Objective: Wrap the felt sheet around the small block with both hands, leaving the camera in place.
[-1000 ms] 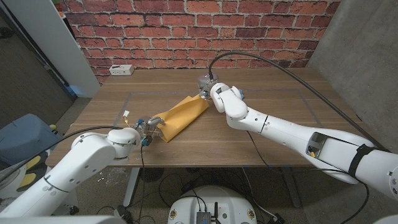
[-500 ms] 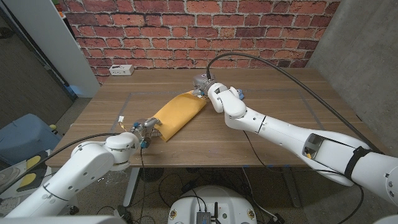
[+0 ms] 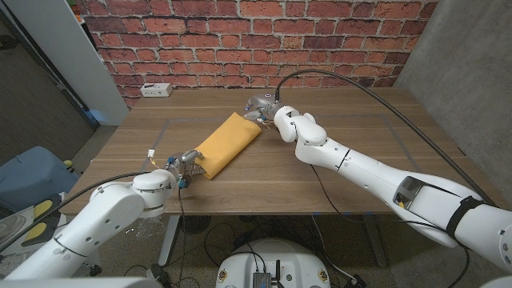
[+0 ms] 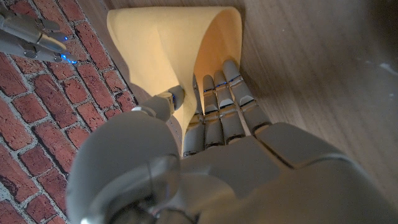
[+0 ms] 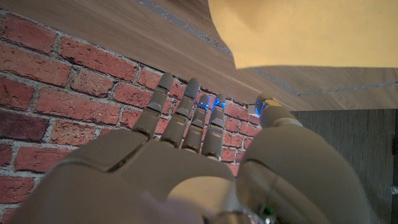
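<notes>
We see one felt sheet, yellow, lying folded in a long strip on the wooden table, running diagonally between the two hands. No block shows; we judge it may be inside the fold, but we cannot tell.

At the sheet's near end, the left hand has that end lifted, thumb on one face and straight fingers on the other, so it pinches the felt. Just past the sheet's far end, the right hand holds nothing, fingers extended and slightly apart.

Our worry: with only one end pinched, the far end lies free, so a pull from the left could drag the felt and loosen the wrap. We see one white box well beyond the sheet, by the brick wall.
</notes>
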You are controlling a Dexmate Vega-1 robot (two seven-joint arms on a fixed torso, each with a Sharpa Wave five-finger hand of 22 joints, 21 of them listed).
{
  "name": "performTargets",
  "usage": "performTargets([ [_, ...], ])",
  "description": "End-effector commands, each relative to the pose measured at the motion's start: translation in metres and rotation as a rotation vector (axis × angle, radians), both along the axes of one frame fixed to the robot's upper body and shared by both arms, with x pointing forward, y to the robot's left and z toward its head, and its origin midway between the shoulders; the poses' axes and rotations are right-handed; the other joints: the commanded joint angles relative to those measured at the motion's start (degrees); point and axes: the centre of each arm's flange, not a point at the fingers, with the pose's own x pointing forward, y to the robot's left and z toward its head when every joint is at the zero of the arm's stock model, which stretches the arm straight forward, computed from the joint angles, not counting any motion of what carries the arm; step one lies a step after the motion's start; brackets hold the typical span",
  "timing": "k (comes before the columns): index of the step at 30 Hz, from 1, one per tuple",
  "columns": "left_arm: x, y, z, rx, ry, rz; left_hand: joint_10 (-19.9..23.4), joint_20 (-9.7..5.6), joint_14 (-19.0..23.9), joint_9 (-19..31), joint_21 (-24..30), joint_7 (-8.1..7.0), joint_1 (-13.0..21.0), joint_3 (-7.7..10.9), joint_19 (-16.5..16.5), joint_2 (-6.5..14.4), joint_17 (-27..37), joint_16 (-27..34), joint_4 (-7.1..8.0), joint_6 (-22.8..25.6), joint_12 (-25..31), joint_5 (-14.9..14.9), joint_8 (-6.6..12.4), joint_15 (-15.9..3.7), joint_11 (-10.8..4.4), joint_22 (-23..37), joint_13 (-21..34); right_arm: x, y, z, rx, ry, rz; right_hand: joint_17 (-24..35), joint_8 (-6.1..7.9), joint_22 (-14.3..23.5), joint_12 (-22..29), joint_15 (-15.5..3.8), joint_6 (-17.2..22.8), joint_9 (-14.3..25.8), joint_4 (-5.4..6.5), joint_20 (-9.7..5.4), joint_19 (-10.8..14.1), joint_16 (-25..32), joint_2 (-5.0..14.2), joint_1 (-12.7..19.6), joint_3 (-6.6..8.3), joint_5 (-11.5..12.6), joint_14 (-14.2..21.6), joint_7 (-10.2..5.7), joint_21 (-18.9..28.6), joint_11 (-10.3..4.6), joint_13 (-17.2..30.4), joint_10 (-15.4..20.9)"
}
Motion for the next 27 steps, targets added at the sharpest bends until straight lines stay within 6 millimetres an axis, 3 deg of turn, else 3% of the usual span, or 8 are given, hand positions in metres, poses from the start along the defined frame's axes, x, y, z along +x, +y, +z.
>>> performTargets([
  [1,0.004,0.001,0.003,-0.019,0.019,0.016,0.5,0.44,0.5,0.9,0.5,-0.49,-0.1,0.7,0.3,0.0,0.1,0.3,0.26,0.4,-0.3,0.6,0.83,0.15,-0.02,-0.1,0.2,0.003,-0.019,-0.005,0.191,0.008,0.146,-0.2,0.53,0.2,-1.4,-3.33,-4.7,0.1,-0.73,1.02,0.2,-0.6,0.04,-0.1,-0.73,0.5,-1.4,0.27,-0.3,0.7,-0.1,-3.2],
  [3,0.004,0.0,0.004,-0.017,0.023,0.021,0.5,0.44,0.5,1.3,0.6,-0.5,-0.2,0.74,0.4,0.0,0.1,0.3,0.28,0.4,-0.3,0.7,1.1,0.15,-0.01,-0.1,0.2,0.003,-0.021,-0.007,0.172,-0.026,0.195,-0.8,2.76,0.1,-0.1,-4.39,-0.5,0.1,-4.56,0.08,1.8,0.1,1.83,5.3,1.39,1.3,1.1,-1.22,0.0,-0.37,-0.3,0.2],
  [4,0.004,0.0,0.004,-0.018,0.026,0.026,0.6,0.45,0.5,1.5,0.6,-0.5,-0.2,0.75,0.3,0.0,0.1,0.3,0.28,0.4,-0.3,0.8,1.21,0.14,-0.03,-0.2,0.2,0.002,-0.02,-0.008,0.146,-0.036,0.213,-1.3,4.92,0.1,2.0,-5.44,6.4,0.1,-6.79,-1.77,3.2,0.9,3.83,9.4,3.13,1.6,3.6,-1.66,0.4,-1.46,-0.4,5.6],
  [6,0.004,0.0,0.005,-0.018,0.031,0.033,0.6,0.47,0.5,1.7,0.7,-0.5,-0.3,0.78,0.4,0.0,0.1,0.3,0.29,0.4,-0.4,0.9,1.42,0.13,-0.01,-0.2,0.2,0.003,-0.018,-0.008,0.094,-0.007,0.238,-2.6,6.92,0.1,3.6,-7.16,14.0,0.1,-7.69,-4.33,4.6,0.6,4.02,12.8,4.2,1.3,5.7,-0.97,0.9,-2.38,-0.8,9.9],
  [10,0.004,-0.001,0.008,-0.011,0.028,0.031,0.9,0.55,0.6,2.3,1.0,-0.52,-0.4,0.84,0.6,-0.1,0.1,0.3,0.3,0.3,-0.4,1.1,1.8,0.12,-0.11,-0.2,0.2,0.008,-0.012,-0.007,0.012,0.108,0.255,-3.3,7.61,0.0,5.0,-7.73,17.7,-0.1,-7.81,-5.77,5.2,0.5,3.96,15.1,4.46,1.0,6.7,-1.22,1.1,-2.12,-1.1,13.6],
  [15,0.004,-0.002,0.01,-0.008,0.029,0.034,1.2,0.5,0.8,3.0,1.2,-0.53,-0.6,0.91,0.6,-0.2,0.1,0.3,0.3,0.2,-0.4,1.5,2.33,0.09,-0.08,-0.3,0.2,0.012,-0.005,-0.009,-0.053,0.176,0.235,-6.2,8.15,0.0,3.7,-7.86,22.1,-0.4,-7.66,-6.45,5.4,-2.6,2.54,16.4,4.99,0.7,3.4,-0.32,1.2,-3.25,-1.7,12.2],
  [23,0.006,-0.002,0.013,-0.001,0.036,0.033,1.1,0.52,0.8,3.9,1.3,-0.55,-0.8,0.98,0.4,-0.2,0.1,0.3,0.3,0.1,-0.5,1.8,2.94,0.01,-0.19,-0.3,0.2,0.014,0.007,-0.014,-0.145,0.214,0.205,-9.8,4.44,0.0,0.8,-7.58,16.4,-0.6,-7.75,-6.64,4.7,-4.2,2.19,19.7,6.13,0.6,0.9,-2.4,1.0,-3.82,-2.8,8.8],
  [27,0.007,-0.003,0.013,0.002,0.037,0.034,1.0,0.51,0.7,4.3,1.5,-0.56,-0.9,1.02,0.4,-0.3,0.1,0.2,0.31,0.0,-0.6,2.0,3.25,-0.05,-0.21,-0.4,0.2,0.016,0.012,-0.017,-0.184,0.248,0.183,-10.1,3.17,0.0,-0.5,-7.92,14.1,-0.6,-7.54,-6.63,4.1,-4.2,3.45,21.2,6.24,0.5,-0.8,-2.92,0.8,-4.61,-3.2,7.3],
])
